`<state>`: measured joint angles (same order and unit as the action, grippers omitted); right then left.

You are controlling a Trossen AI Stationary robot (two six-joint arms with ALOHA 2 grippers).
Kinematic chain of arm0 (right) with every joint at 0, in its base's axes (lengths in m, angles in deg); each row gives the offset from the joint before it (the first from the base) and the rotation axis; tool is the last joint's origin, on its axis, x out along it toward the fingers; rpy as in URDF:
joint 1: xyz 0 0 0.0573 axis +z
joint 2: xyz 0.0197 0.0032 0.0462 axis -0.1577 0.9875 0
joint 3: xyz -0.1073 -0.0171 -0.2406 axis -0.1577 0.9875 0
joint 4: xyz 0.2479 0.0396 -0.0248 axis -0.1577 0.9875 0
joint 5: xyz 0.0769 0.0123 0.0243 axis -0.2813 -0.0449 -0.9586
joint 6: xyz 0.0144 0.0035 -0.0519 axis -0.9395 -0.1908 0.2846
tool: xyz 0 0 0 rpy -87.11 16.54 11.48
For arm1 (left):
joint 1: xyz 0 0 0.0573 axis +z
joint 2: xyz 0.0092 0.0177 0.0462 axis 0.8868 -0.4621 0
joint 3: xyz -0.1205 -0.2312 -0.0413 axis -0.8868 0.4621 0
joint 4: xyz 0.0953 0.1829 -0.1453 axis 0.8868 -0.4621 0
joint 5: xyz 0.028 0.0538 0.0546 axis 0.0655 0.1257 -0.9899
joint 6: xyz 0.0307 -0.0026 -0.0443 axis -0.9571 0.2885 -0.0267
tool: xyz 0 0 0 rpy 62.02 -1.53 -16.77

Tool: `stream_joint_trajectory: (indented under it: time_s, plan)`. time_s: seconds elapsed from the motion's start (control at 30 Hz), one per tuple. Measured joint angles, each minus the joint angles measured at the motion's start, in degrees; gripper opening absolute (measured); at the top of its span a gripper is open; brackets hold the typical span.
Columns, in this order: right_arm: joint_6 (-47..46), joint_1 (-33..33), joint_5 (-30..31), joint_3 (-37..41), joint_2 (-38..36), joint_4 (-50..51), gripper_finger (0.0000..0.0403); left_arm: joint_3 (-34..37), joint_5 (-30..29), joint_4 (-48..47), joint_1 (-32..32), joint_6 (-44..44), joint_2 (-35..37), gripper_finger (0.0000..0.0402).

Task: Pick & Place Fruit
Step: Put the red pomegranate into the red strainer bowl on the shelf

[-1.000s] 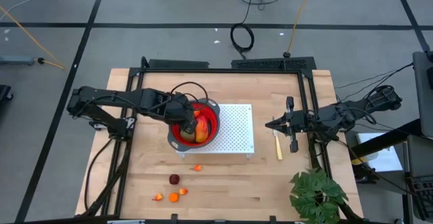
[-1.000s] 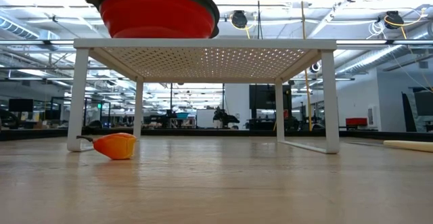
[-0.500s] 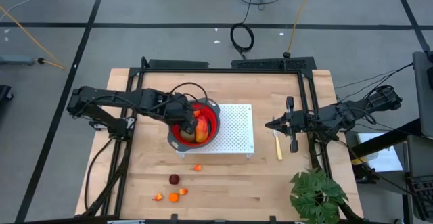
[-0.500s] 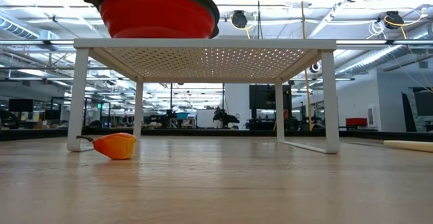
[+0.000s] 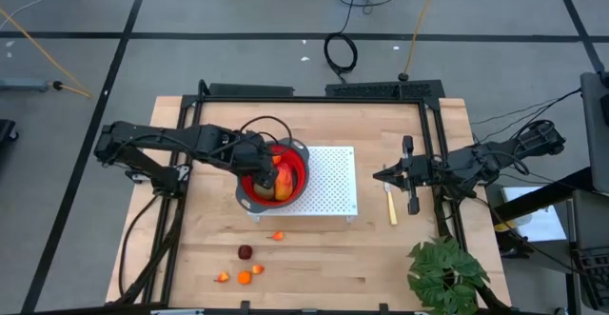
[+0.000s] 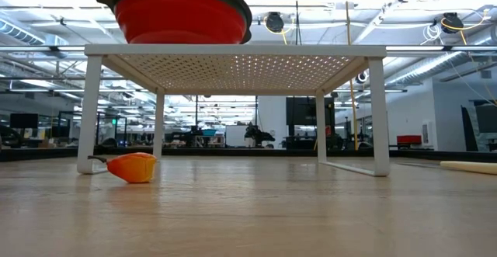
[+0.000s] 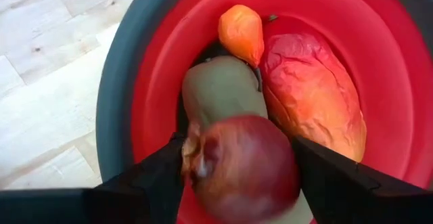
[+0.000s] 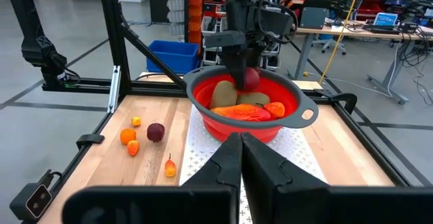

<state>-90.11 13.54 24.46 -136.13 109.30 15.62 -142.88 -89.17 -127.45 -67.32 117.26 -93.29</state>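
A red bowl (image 5: 285, 177) with a dark rim stands on the left part of a white perforated rack (image 5: 333, 182). In it lie a red-orange mango-like fruit (image 7: 311, 95), an olive-brown oval (image 7: 220, 88) and a small orange piece (image 7: 241, 31). My left gripper (image 7: 237, 158) is over the bowl, opening around a dark red ball (image 7: 240, 166). A second dark red ball (image 5: 245, 251) and several orange bits (image 5: 245, 278) rest on the table near its front edge. My right gripper (image 5: 385, 174) waits shut, right of the rack. My left gripper is opening its two fingers around the dark red ball, releasing it. The fingers (image 8: 238, 65) slant steeply down from above into the bowl's mouth. The ball sits just over the olive-brown oval; whether it touches it I cannot tell.
A yellow-handled knife (image 5: 391, 206) lies right of the rack, under my right gripper. A green leafy plant (image 5: 442, 275) stands at the table's near right corner. One orange piece (image 6: 133, 167) lies by the rack's leg.
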Motion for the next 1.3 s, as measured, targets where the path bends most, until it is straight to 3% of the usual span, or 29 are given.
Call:
stream_joint_trajectory:
  time_s: [0.27, 0.5, 0.83, 1.13, 1.3]
  plan:
    - [-0.03, 0.0, -0.04, 0.0, 0.0, -0.01, 0.0001, 0.0, 7.04, 0.16, 1.75, -0.35, 0.0, 0.0301]
    - [-0.05, 0.0, -0.06, 0.0, 0.0, 0.01, 0.0001, -1.79, 7.53, 0.05, 1.7, -1.29, -0.02, 0.03]
    - [-0.06, 0.0, -0.07, 0.0, 0.02, 0.01, 0.0001, -11.04, 4.72, 0.2, -4.02, -0.54, 0.0, 0.0232]
    - [-0.03, 0.0, -0.07, 0.0, 0.02, 0.43, 0.0001, -11.66, 9.9, 0.36, -14.87, 10.59, 0.0, 0.0158]
    - [-0.06, 0.0, -0.07, 0.0, 0.02, 0.91, 0.0001, -11.65, 8.02, 0.31, -21.44, 16.19, -0.02, 0.0126]
